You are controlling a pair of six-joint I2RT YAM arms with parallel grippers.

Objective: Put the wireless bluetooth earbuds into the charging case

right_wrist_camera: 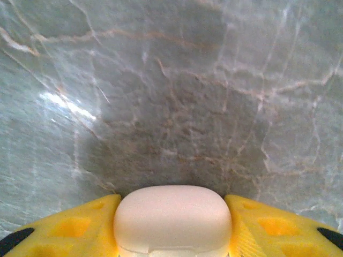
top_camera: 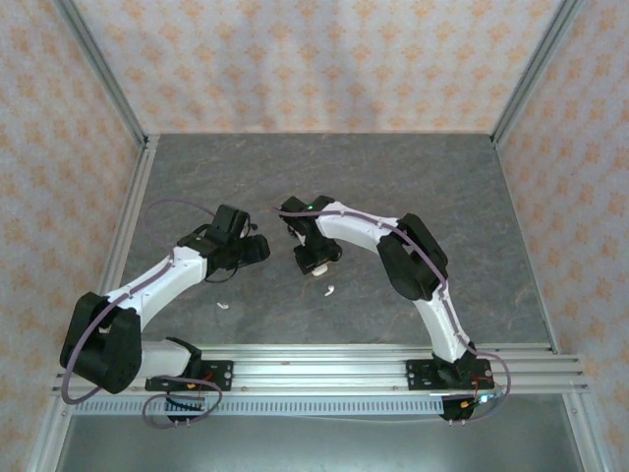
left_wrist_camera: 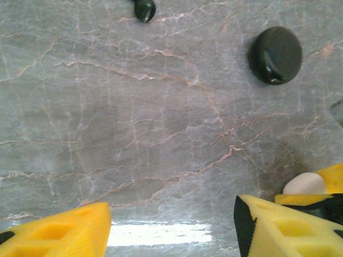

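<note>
My right gripper (right_wrist_camera: 172,206) is shut on the white charging case (right_wrist_camera: 172,219), a smooth rounded case with its lid closed, held low over the grey table. From above, this gripper (top_camera: 316,260) is at mid-table. Two white earbuds lie on the table, one (top_camera: 328,291) just near of it and one (top_camera: 224,305) further left. My left gripper (left_wrist_camera: 171,227) stands open over bare table, with nothing between its yellow fingers (left_wrist_camera: 59,233). A black earbud (left_wrist_camera: 144,9) and a round black case (left_wrist_camera: 276,55) lie beyond it. The white case (left_wrist_camera: 305,183) shows at its right.
The grey marbled table (top_camera: 393,187) is walled by patterned panels on three sides. An aluminium rail (top_camera: 324,369) with both arm bases runs along the near edge. The two grippers hang close together at mid-table.
</note>
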